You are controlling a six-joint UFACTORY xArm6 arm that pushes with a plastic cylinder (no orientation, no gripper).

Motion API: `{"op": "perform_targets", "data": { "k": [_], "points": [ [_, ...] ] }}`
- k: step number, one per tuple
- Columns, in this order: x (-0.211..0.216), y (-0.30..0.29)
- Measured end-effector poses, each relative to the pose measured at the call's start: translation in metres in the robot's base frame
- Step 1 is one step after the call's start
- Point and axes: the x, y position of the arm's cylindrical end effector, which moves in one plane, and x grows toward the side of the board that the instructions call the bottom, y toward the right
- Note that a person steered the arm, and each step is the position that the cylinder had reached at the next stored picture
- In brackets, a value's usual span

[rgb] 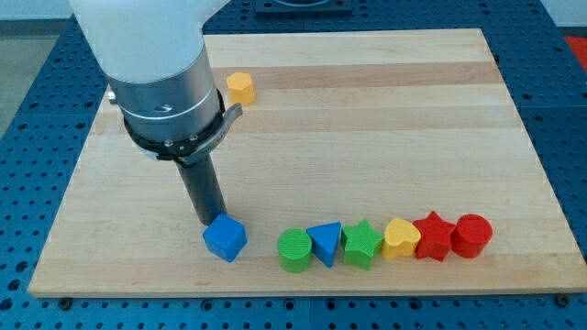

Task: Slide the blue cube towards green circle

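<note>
The blue cube (226, 238) sits near the view's bottom edge of the wooden board, left of centre. The green circle (295, 250) is a short gap to its right. My tip (208, 221) touches or nearly touches the blue cube's upper left side. The arm's grey body hangs over the board's upper left.
Right of the green circle runs a row: blue triangle (325, 243), green star (362, 244), yellow heart (401, 238), red star (433, 236), red cylinder (471, 236). A yellow block (240, 88) sits near the view's top left. The board's bottom edge (303, 281) is close below the row.
</note>
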Motion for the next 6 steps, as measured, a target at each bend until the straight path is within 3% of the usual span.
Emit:
{"op": "perform_targets", "data": {
  "k": [2, 6],
  "points": [
    [0.013, 0.018],
    [0.037, -0.002]
  ]
}}
